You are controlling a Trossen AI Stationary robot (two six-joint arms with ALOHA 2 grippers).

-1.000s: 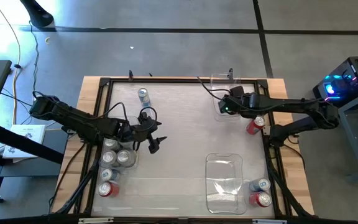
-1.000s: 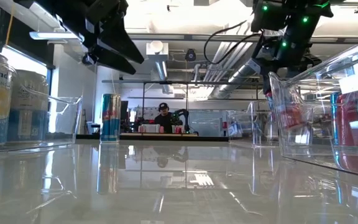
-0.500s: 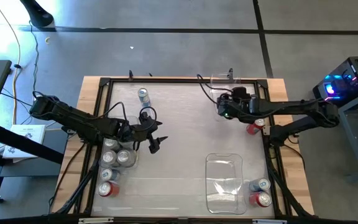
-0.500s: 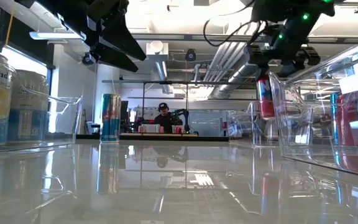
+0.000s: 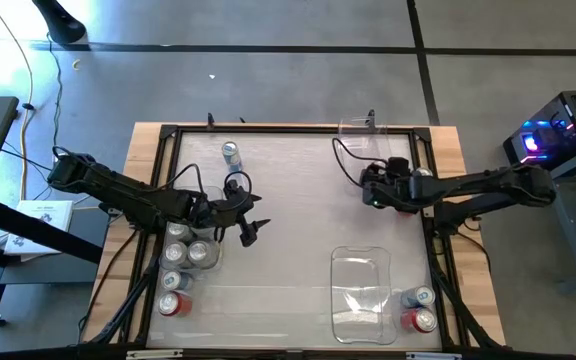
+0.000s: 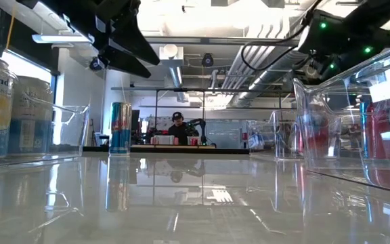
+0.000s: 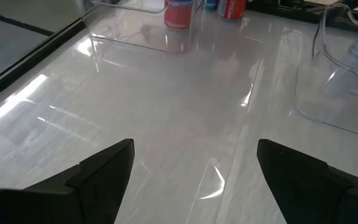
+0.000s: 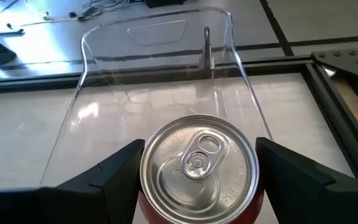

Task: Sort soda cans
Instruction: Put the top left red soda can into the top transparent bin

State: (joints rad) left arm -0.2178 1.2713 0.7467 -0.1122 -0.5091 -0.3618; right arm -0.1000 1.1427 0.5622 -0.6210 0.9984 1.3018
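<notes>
The right claw (image 8: 197,180) grips a red soda can (image 8: 197,168), its silver top squarely between the fingers. The left claw (image 7: 194,171) hangs wide open, empty, above the table (image 7: 185,99).

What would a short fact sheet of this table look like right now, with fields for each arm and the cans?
left end effector: open, empty, hanging above the table beside the left cans
right end effector: closed on a red soda can, in front of the far clear bin
left cans: cluster in a clear bin at the table's left edge
lone can: blue and silver, upright at the far left
near-right cans: two beside the near clear bin
</notes>
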